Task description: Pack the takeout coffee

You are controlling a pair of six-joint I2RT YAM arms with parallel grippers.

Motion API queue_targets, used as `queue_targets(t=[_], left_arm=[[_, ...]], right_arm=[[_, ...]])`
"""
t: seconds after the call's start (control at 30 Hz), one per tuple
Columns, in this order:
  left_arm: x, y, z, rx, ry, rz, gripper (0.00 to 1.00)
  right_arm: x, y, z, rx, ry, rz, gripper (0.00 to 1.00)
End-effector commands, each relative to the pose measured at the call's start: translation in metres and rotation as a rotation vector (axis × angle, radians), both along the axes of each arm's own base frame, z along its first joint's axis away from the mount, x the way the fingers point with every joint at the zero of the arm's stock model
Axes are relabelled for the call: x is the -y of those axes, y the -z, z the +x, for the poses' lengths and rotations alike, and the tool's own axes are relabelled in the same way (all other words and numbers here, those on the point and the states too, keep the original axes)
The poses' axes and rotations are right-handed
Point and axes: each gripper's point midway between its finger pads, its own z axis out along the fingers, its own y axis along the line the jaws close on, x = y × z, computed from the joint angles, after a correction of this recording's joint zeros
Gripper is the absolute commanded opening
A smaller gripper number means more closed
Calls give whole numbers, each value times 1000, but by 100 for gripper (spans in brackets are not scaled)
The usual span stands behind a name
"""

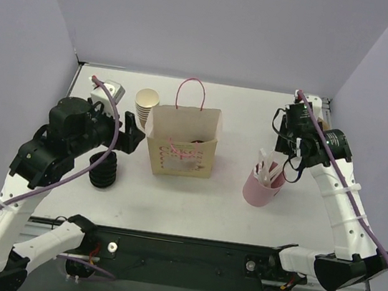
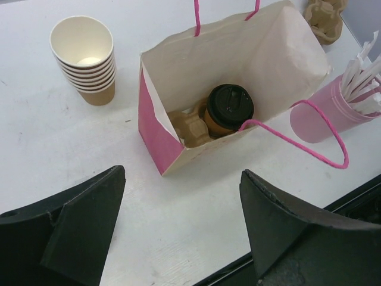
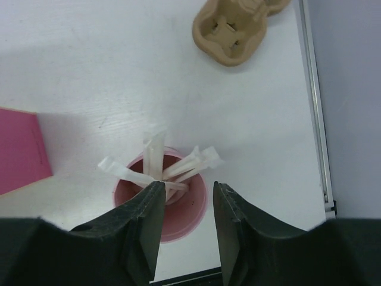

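Observation:
The takeout coffee, a tan cup with a black lid, stands inside the open paper bag beside a cardboard holder. From above, the bag stands mid-table and the coffee inside it is barely visible. My left gripper is open and empty, hovering just left of the bag. My right gripper hangs over the pink cup of white straws, jaws narrowly apart with nothing between them. In the top view the right gripper is just above and right of that cup.
A stack of lidless paper cups stands left of the bag, behind it in the top view. A black ribbed stack sits by the left arm. A cardboard cup carrier lies at the back right, near the table's right edge.

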Motion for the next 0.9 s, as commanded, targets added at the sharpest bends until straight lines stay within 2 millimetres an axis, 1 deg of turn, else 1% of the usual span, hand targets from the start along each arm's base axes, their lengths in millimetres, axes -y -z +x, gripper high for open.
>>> queue_targets(t=[0.0,0.13,0.27,0.5,0.87], left_arm=[[-11,3,-18,-11,-30,-22,89],[-13,6,-22,-13,-32,-22,89],[-13,11,-23,-29,-35,-16,89],[-13,10,-25,-34,-37,-31,89],[-15,16,-28,-49,-39,-21,89]], right_arm=[[25,11,-22,-51,87,10,38],[38,20,-23,-77,132,-6,38],[43,28,-16,-88,147,-10,36],[41,47,-6,-116,142,21,34],[48,64,9,-132,166,16,32]])
